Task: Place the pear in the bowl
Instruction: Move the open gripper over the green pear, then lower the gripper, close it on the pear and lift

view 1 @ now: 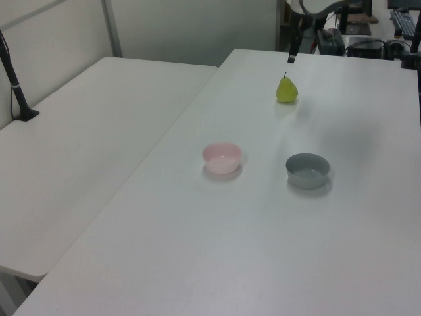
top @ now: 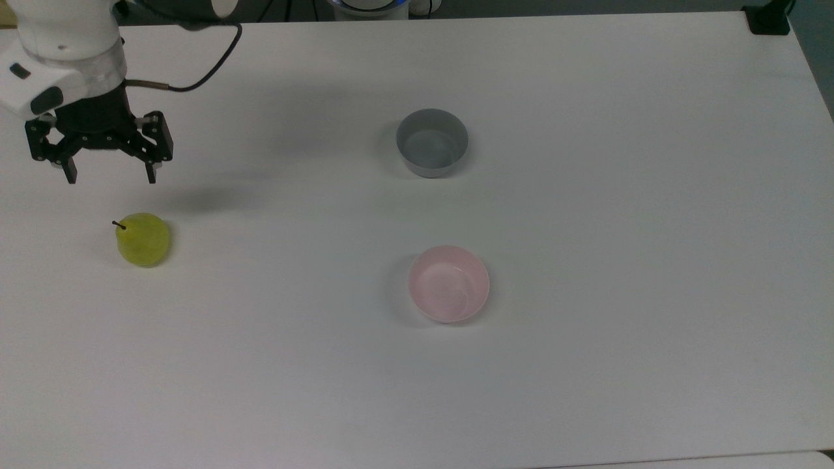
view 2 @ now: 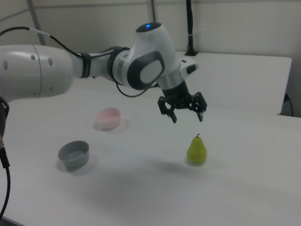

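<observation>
The yellow-green pear [top: 143,240] stands upright on the white table, its dark stem up; it also shows in the left view [view 1: 286,90] and the right view [view 2: 197,150]. My black gripper [top: 109,177] hangs open in the air above the pear, with nothing between its fingers, and is seen in the right view [view 2: 187,117] a short way over the stem. One dark finger [view 1: 291,47] reaches down just above the pear in the left view. The pale pink bowl [top: 449,284] sits empty near the table's middle, far to the top view's right of the pear.
A grey straight-sided bowl [top: 432,142] stands empty beyond the pink one in the top view. A second white table [view 1: 79,151] adjoins at the left view's left. A black post [view 2: 189,28] rises behind in the right view. The white arm [view 2: 70,66] spans the right view's left.
</observation>
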Tool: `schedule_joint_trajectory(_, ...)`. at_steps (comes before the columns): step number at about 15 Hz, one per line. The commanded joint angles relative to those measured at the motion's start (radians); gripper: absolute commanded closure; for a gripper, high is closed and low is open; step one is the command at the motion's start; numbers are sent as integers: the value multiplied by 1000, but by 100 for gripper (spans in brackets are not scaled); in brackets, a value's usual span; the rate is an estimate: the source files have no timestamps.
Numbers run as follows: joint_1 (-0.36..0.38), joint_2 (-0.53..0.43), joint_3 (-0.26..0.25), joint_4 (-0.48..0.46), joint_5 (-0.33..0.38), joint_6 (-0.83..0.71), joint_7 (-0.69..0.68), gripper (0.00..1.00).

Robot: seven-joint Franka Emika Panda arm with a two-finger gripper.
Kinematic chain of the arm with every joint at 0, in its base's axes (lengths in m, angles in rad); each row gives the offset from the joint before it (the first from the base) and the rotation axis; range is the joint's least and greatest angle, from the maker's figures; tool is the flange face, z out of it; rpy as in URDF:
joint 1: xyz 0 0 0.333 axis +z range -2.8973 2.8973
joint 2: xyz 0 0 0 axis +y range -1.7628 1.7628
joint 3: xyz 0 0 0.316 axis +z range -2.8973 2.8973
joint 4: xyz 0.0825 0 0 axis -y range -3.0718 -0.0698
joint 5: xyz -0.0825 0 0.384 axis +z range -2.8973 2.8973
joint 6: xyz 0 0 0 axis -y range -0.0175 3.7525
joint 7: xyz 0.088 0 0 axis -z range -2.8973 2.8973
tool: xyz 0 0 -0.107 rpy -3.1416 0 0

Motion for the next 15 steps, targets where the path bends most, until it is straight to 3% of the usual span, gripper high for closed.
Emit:
schedule_joint_trajectory(1, -17, 6, -3, -87, -15, 109, 21, 0)
schedule_joint_trajectory(15, -21, 143, 12, -82, 2, 251, 90, 0)
